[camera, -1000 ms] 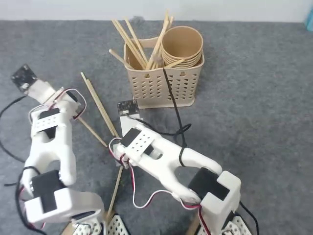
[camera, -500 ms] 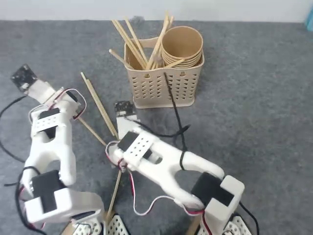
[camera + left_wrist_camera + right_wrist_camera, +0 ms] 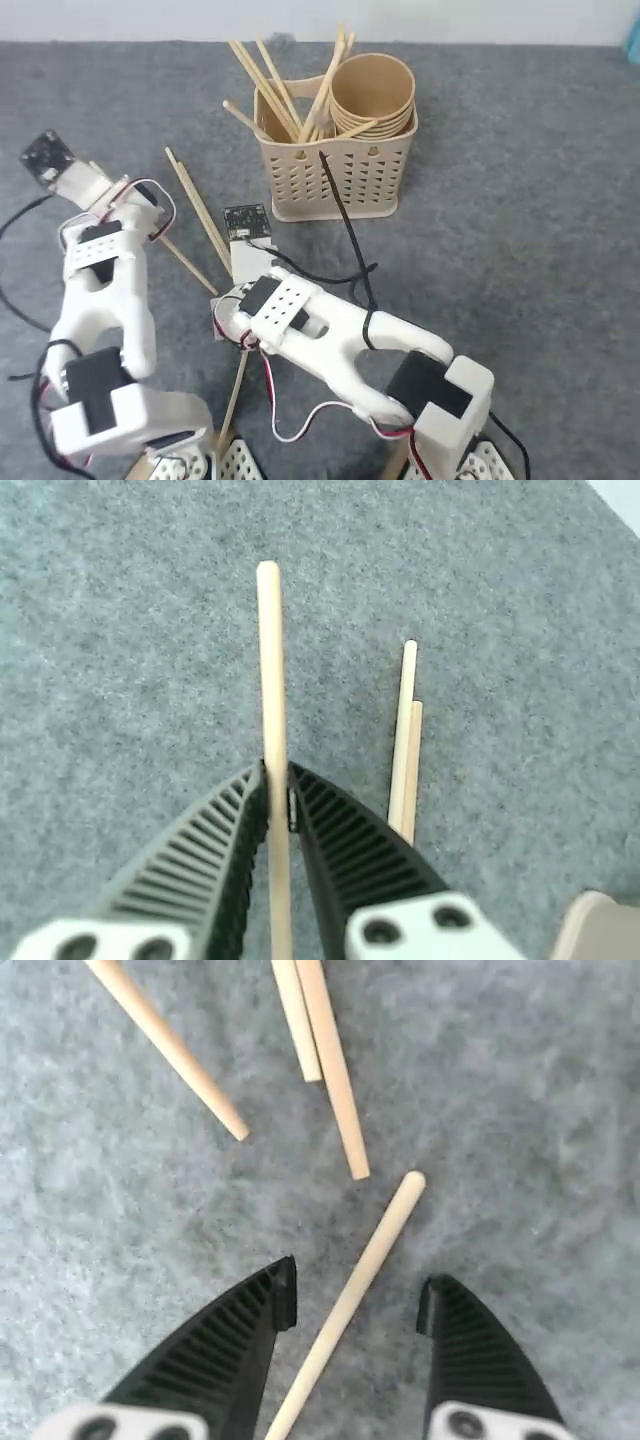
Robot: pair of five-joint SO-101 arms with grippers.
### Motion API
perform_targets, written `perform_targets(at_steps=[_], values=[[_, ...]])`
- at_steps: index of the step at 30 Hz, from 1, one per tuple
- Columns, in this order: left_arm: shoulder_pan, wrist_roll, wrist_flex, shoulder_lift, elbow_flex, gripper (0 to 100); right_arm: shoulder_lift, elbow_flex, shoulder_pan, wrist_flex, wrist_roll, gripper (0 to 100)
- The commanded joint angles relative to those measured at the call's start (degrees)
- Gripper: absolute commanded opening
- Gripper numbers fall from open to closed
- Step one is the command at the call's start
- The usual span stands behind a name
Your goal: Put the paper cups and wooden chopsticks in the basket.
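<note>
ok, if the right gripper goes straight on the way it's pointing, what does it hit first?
Most likely the chopstick lying on the carpet. It runs between the open jaws of the right gripper, which points down at it. Depth is hard to judge, so the fingertips may touch carpet at about the same moment.

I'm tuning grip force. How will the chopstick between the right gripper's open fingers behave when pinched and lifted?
The chopstick is a thin, straight wooden rod: probably stiff and light. Rounded, it may roll on the carpet if nudged. Pinched near this end, it could tilt.
</note>
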Motion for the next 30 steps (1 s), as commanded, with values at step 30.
perform_targets(at_steps=[30], values=[[-0.44,0.53,-1.58,-2.73,-0.75,1,-3.03,-31.30,28.70,54.73,18.37,0.6]])
